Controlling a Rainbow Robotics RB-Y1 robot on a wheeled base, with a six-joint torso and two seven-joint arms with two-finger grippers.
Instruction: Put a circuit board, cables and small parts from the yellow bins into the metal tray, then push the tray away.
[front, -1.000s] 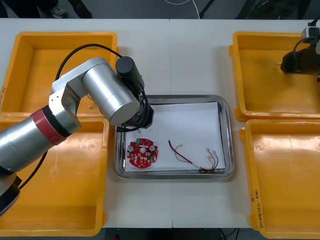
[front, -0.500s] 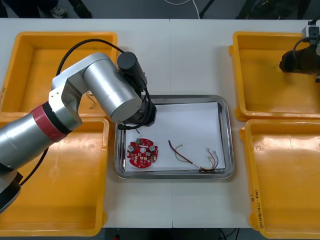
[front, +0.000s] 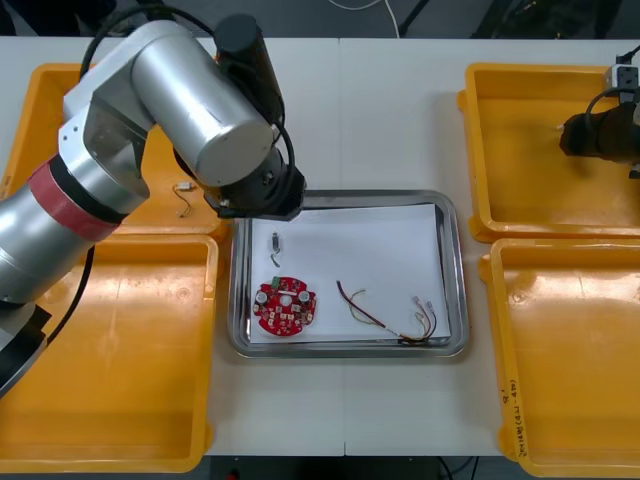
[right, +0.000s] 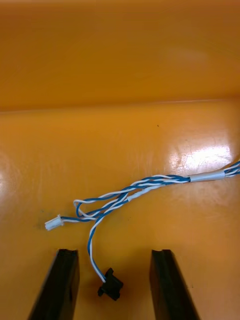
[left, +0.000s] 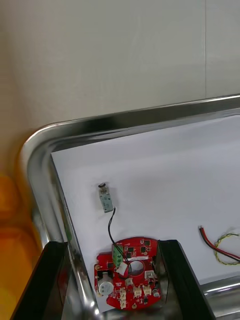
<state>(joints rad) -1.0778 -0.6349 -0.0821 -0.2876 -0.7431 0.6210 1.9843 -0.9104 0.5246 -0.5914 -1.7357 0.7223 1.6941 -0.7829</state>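
Observation:
The metal tray (front: 452, 215) has a white inside and holds a round red circuit board (front: 285, 307), a small metal part (front: 276, 241) and a red and yellow cable (front: 385, 315). My left gripper (left: 111, 245) hangs open above the tray's far-left corner, with the board (left: 127, 272) between its fingers and below them. The small metal part (left: 105, 197) lies just past the board, and a thin black wire runs between the two. My right gripper (right: 112, 252) is open low over a twisted blue and white cable (right: 135, 190) in the far right bin (front: 500, 150).
Yellow bins flank the tray, two at each side. A small wired piece (front: 183, 198) lies in the far left bin (front: 60, 120), close to my left arm. The near right bin (front: 570, 350) and the near left bin (front: 120, 370) stand at the table's front.
My left arm has risen and drawn back toward the far left. The small metal part that it covered now lies bare on the tray's white sheet. The right gripper has barely moved.

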